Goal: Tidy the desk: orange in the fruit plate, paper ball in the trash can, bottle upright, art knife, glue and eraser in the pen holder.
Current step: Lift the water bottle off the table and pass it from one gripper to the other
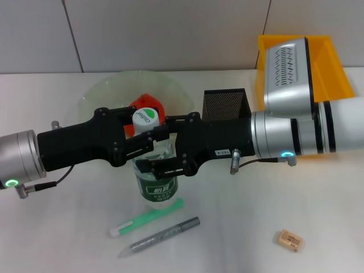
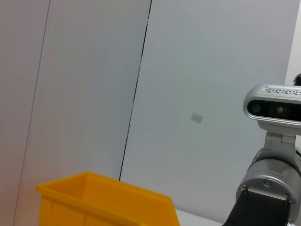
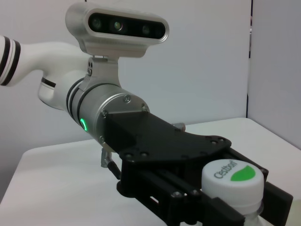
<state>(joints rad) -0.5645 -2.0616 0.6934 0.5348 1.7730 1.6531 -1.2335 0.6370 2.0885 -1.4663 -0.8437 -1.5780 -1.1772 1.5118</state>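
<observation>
Step in hand: bottle (image 1: pixel 154 170) upright on tabletop (image 1: pixel 284 199), gripped by left hand (image 1: pixel 145 136) and right hand (image 1: pixel 162 165). Next, by judgement: both release cleanly without tipping it.

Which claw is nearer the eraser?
Right. The right claw is at the bottle, on the eraser's side; the left claw reaches in from the opposite side.

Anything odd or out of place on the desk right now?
Yes: both grippers, left gripper and right gripper, crowd the upright bottle together. A green art knife, a grey pen and the eraser lie loose on the desk.
</observation>
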